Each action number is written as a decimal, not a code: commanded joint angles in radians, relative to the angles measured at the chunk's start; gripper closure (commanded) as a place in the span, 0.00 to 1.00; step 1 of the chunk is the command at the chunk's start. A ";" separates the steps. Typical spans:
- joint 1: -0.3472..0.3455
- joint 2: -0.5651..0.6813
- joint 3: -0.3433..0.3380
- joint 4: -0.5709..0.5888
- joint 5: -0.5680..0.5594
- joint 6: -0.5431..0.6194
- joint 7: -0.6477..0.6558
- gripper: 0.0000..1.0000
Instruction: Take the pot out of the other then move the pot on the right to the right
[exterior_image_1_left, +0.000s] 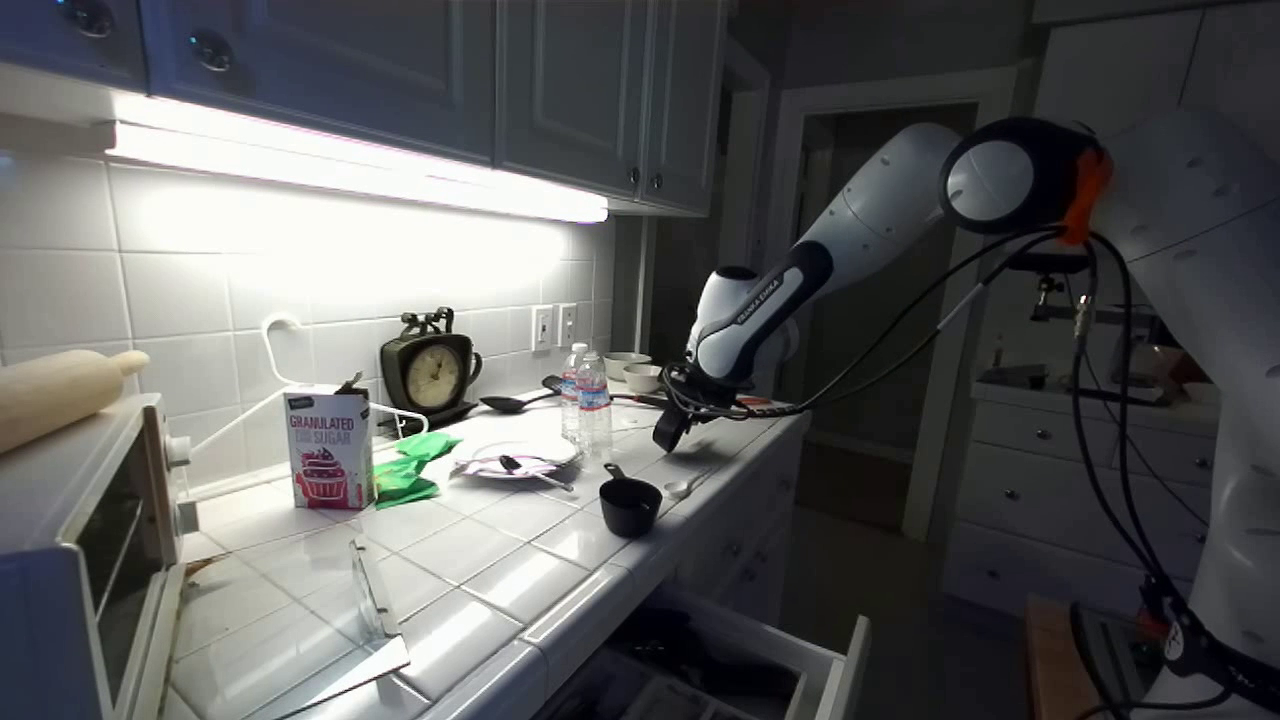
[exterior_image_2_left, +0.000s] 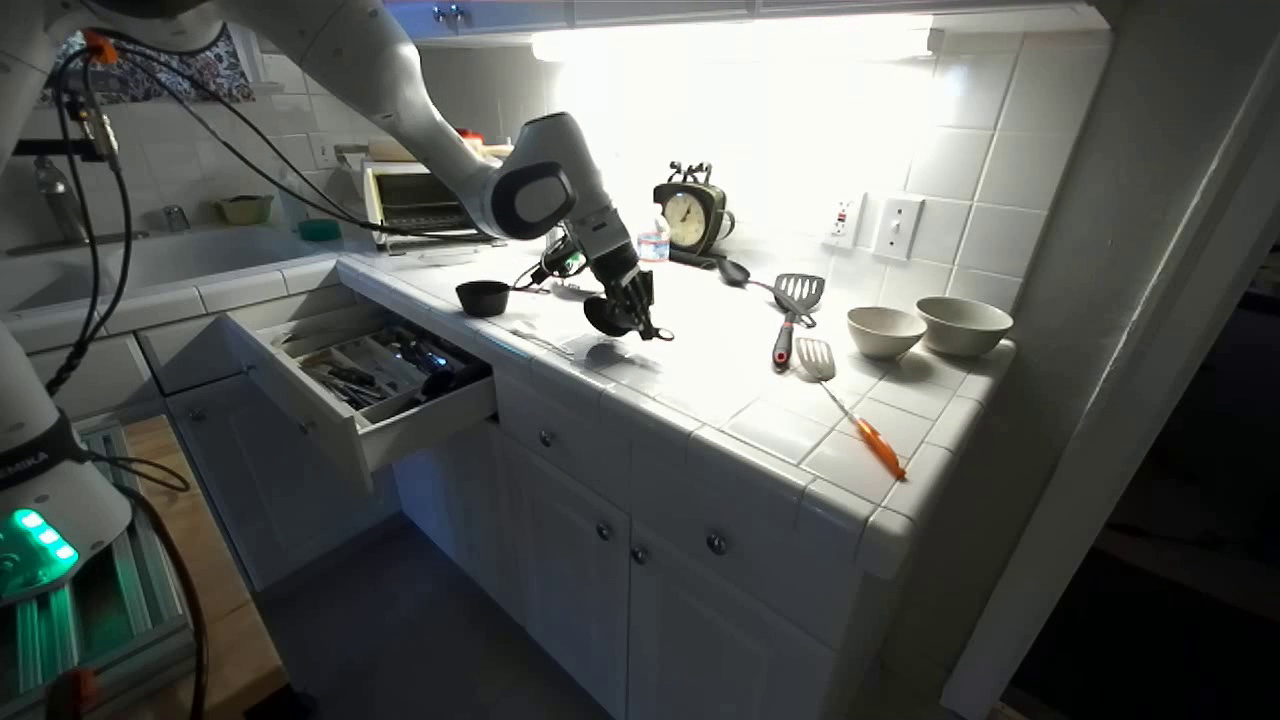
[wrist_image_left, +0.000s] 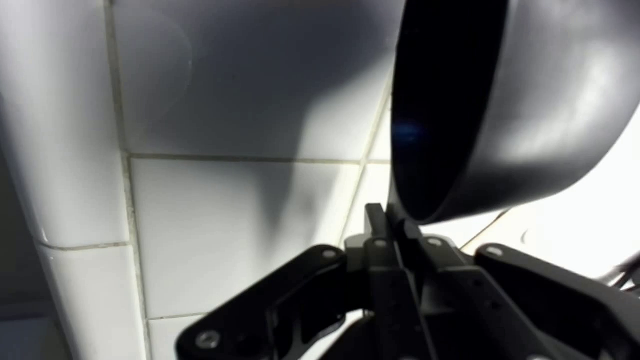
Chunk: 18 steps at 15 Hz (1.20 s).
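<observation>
Above the white tabletop (exterior_image_2_left: 770, 425), I have the end effector (wrist_image_left: 393, 223) gripping one black pot (wrist_image_left: 530, 115), tipped sideways; in an exterior view the other pot (exterior_image_2_left: 483, 299) stands upright, left of it.

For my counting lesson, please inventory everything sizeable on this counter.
Pots: 2, black, counter and jaws
Bottles: 2, clear, counter
Plate: 1, white, counter
Sugar box: 1, white, counter
Packaging: uncounted, green, beside box
Hanger: 1, white, behind box
Clock or scale: 1, dark, counter
Bowls: 2, cream, counter end
Spatulas: 2, one orange-handled, near bowls
Toaster oven: 1, white, counter
Rolling pin: 1, beige, atop oven
Arm: 1, white, overhead
Jaws: 2, black, shut on pot
</observation>
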 joint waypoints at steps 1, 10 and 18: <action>0.051 0.001 -0.052 -0.060 0.010 0.112 0.053 0.99; 0.152 0.042 -0.155 -0.127 0.083 0.298 0.110 0.99; 0.216 0.071 -0.211 -0.137 0.146 0.324 0.106 0.99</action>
